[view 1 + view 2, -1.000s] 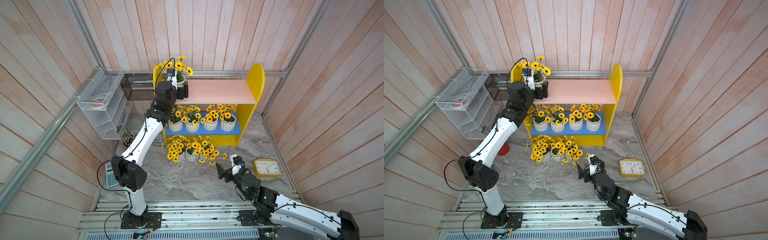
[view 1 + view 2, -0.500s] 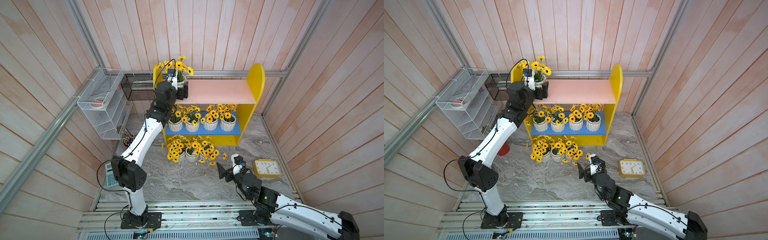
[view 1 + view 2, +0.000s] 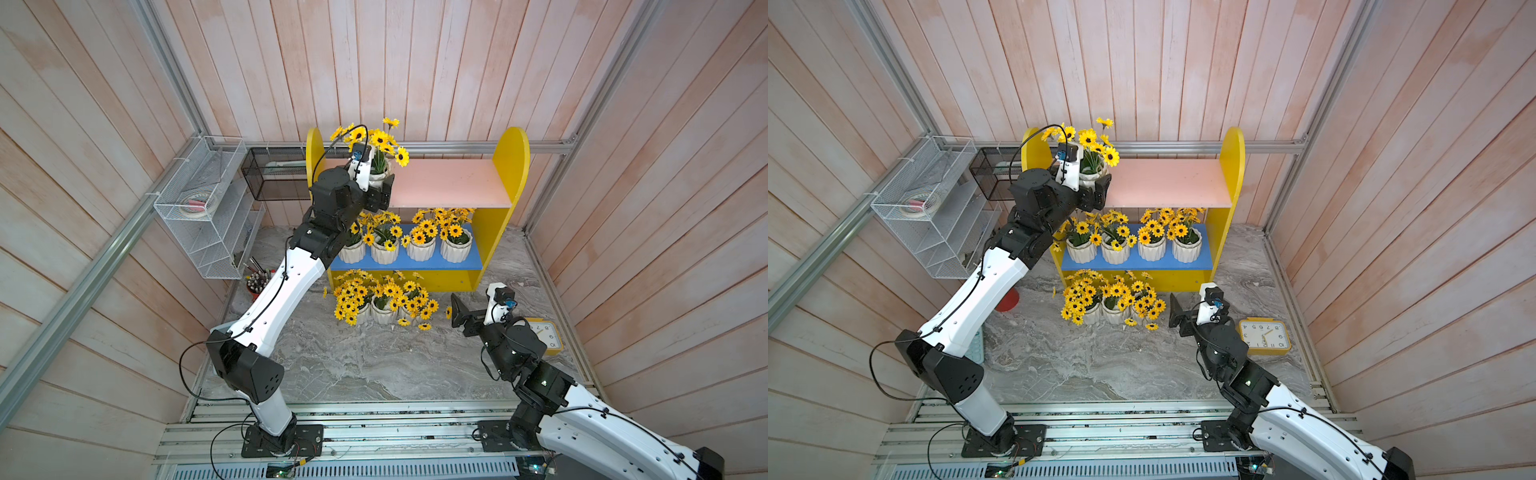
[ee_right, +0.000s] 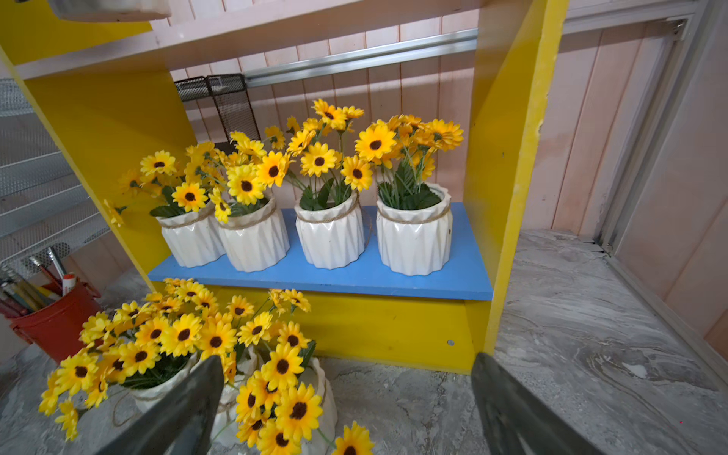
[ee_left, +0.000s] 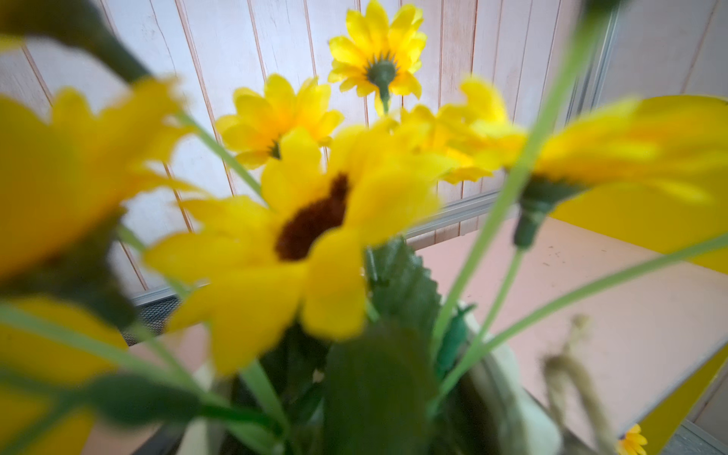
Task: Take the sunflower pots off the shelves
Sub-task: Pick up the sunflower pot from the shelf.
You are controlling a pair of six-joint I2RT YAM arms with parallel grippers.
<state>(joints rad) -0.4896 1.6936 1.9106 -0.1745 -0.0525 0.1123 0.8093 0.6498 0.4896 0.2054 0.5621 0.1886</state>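
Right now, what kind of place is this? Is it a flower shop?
Not a real shop; probably a robot practice booth. Plank walls sit in a metal frame, two robot arms are bolted to a rail, and the shelves are small.

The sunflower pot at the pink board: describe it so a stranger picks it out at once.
Find the yellow shelf unit at the back wall and its pink top board. At the end nearest the black mesh basket is one white sunflower pot. It is the only pot at that level: four other pots line the blue board below, three more pots stand on the floor.
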